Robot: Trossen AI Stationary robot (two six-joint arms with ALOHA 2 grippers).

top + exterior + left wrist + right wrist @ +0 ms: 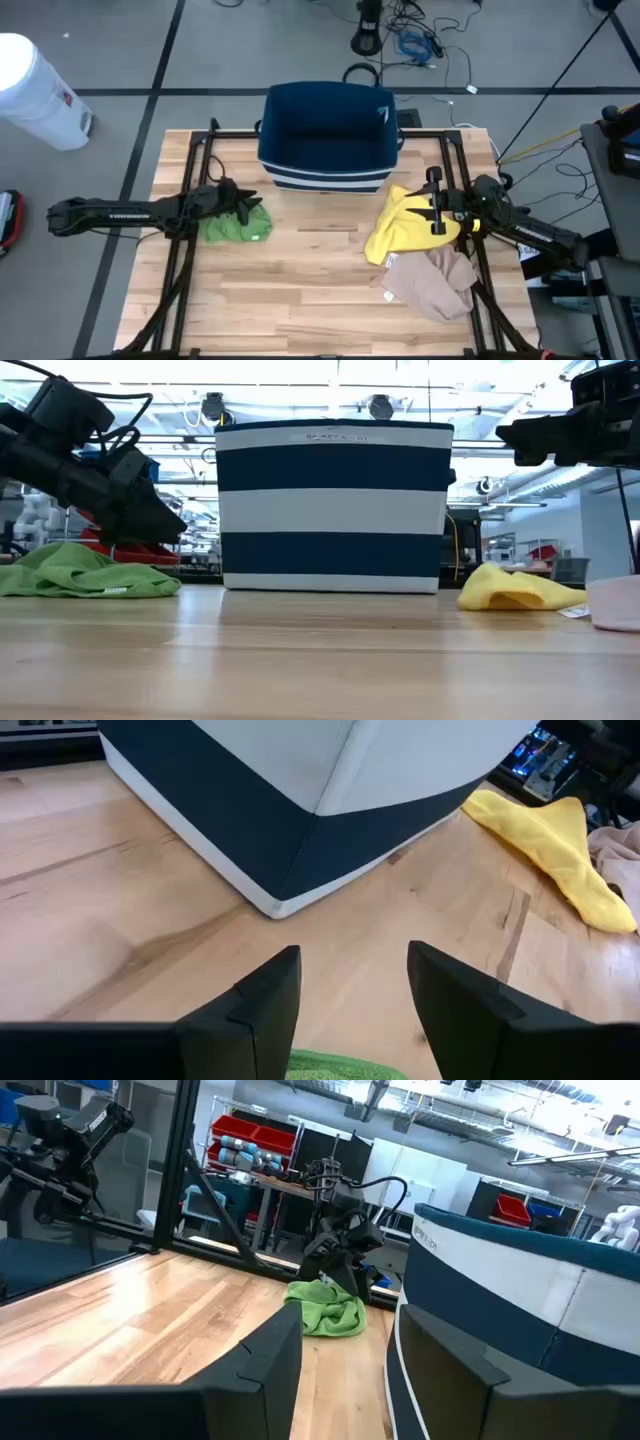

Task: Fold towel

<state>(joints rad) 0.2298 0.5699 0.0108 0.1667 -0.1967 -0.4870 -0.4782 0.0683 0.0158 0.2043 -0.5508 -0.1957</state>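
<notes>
Both pincers gape empty: left pincer (246, 204) over green towel (236, 226); basket (333, 505) label unreadable.

Two black arms, blocky fingers (265, 1005)

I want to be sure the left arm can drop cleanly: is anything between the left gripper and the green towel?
Nothing visible does. The left gripper hangs open directly over the green towel, with only air between them.

Left arm low, right high, jaws apart
</notes>
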